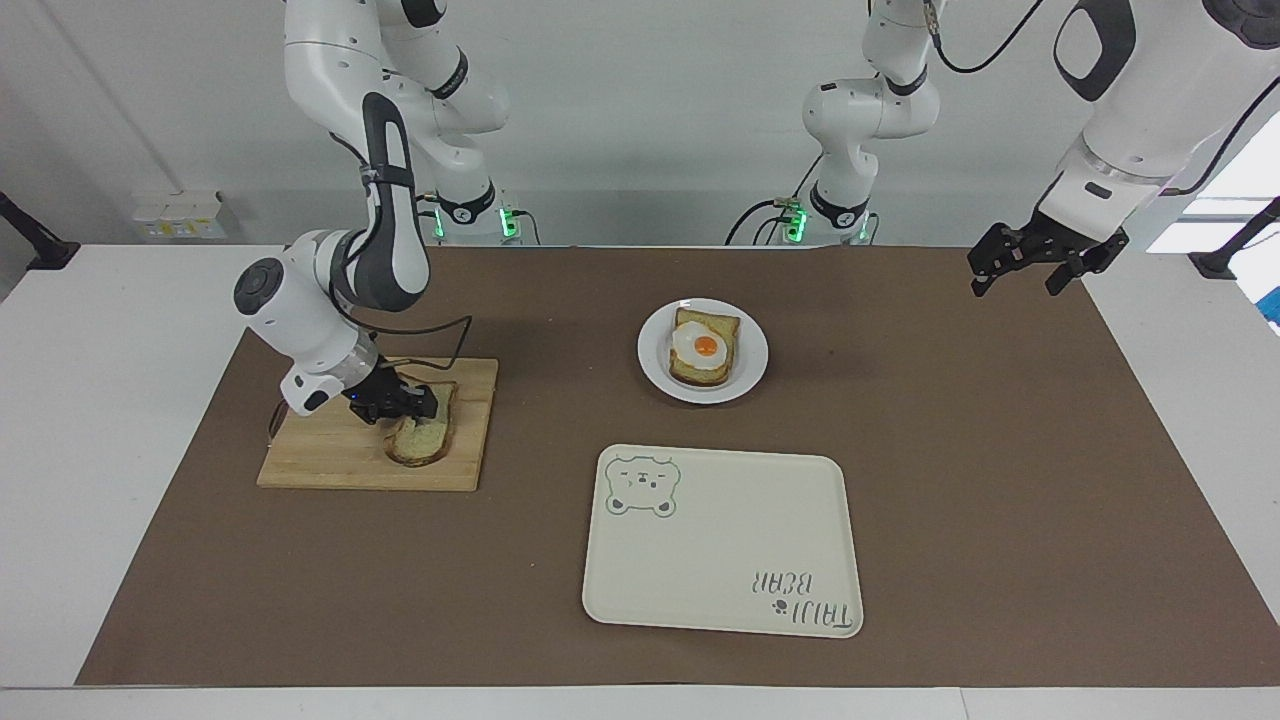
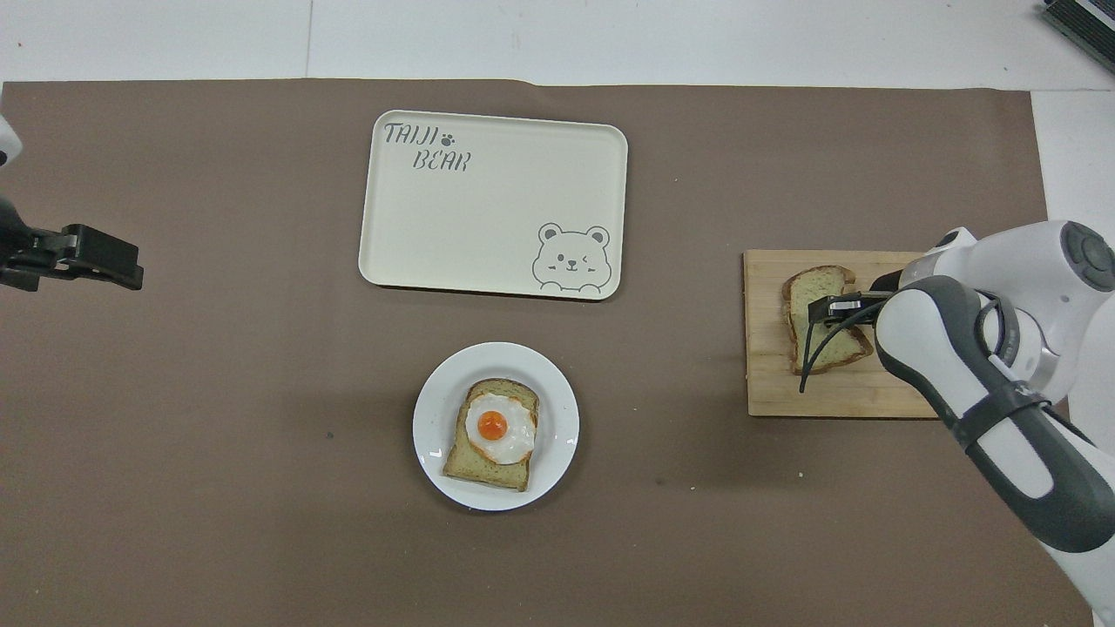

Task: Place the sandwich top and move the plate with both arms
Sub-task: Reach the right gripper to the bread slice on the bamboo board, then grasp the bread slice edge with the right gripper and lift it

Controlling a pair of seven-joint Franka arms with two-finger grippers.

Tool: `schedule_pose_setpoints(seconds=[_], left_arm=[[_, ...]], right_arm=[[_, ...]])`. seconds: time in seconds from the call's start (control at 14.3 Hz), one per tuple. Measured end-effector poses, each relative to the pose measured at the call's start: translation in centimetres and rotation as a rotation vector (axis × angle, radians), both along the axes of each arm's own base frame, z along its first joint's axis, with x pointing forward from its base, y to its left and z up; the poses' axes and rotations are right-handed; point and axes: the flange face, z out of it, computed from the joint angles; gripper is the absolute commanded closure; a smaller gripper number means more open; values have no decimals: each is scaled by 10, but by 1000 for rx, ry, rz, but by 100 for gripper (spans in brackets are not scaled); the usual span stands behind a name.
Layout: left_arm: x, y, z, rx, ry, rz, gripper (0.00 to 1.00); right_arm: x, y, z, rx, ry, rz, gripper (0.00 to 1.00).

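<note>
- One plain slice, the sandwich top (image 1: 422, 437), is seen on the wooden cutting board (image 1: 330, 460) toward the right arm's end of the table; its edge nearer that end is tipped up, while the rest is left on the board.
- The right gripper (image 1: 412, 403) is closed on that raised edge of the sandwich top, so the slice is pinched between the fingertips.
- In the overhead view the same slice (image 2: 819, 335) is partly covered by the right gripper (image 2: 827, 308), and the board (image 2: 784, 383) is shown under both.
- The plate (image 1: 750, 372) is set on the brown mat (image 1: 1000, 450) near the middle of the table, well apart from the board.
- A bread slice topped with a fried egg (image 1: 705, 347) is carried on the plate.
- The cream tray with a bear drawing (image 1: 722, 540) is laid farther from the robots than the plate, just apart from it.
- The left gripper (image 1: 1030, 270) is held up in the air over the mat's edge at the left arm's end of the table; its fingers are spread wide and nothing is gripped.
- The left arm is kept waiting there.
</note>
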Motion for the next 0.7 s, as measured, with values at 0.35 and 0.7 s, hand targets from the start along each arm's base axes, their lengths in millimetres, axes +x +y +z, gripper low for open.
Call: schedule_pose_setpoints(seconds=[0.35, 0.7], left_arm=[[0, 0, 0, 0, 0, 0, 0], [0, 0, 0, 0, 0, 0, 0]], right_arm=[[8, 1, 24, 12, -10, 11, 100], [14, 1, 88, 44, -14, 42, 100]])
